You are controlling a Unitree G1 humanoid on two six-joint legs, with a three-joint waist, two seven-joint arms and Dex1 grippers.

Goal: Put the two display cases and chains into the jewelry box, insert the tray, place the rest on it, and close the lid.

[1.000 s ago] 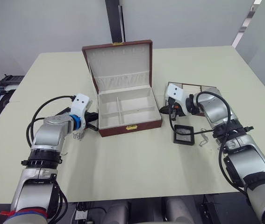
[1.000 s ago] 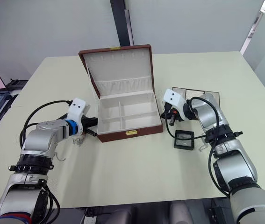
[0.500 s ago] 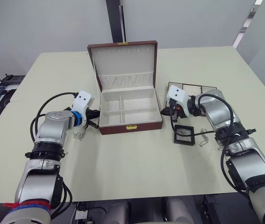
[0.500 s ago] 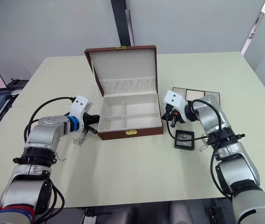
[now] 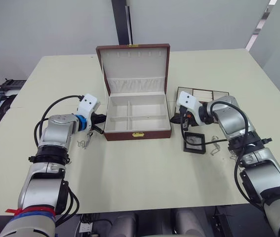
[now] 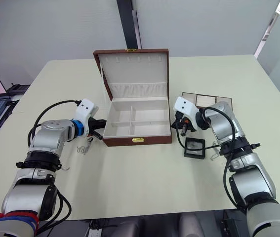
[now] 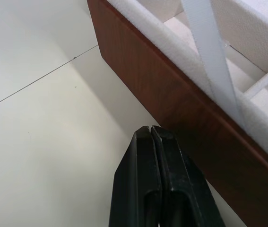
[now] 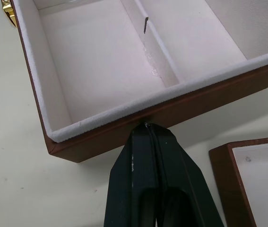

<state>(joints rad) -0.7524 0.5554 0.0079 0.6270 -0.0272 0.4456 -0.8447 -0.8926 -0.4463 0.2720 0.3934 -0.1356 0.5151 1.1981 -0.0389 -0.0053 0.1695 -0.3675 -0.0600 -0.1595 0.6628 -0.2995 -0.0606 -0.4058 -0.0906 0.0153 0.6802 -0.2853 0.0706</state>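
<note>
Pale cream tabletop [image 5: 140, 173] is carrying everything, with grey walls behind.

Both pincers are pressed shut on nothing. The left gripper [image 7: 151, 135] is sitting just beside the left wall of the jewelry box [image 5: 138, 134], tips aimed at the wood. The right gripper [image 8: 148, 130] is touching, or all but touching, the opposite wall. So the box is lying between the two pincers, squared up, its lid [image 5: 135, 64] standing open behind and its cream compartments holding nothing.

Further out from the right pincer, toward the robot, one display case [image 5: 194, 141] is lying flat on the table, a thin silvery piece [image 5: 216, 148] just beyond it. Behind that pincer the shallow brown tray [image 5: 206, 93] is waiting. Near the left pincer, toward the robot, a small chain [image 5: 83, 143] is lying on the table. I cannot find a second case.

By my reading, the robot is positioning the box, and loading has not begun. Next, the right pincer should be pulling away from the wall, opening, and coming down over the case's frame to lift it into a compartment.
</note>
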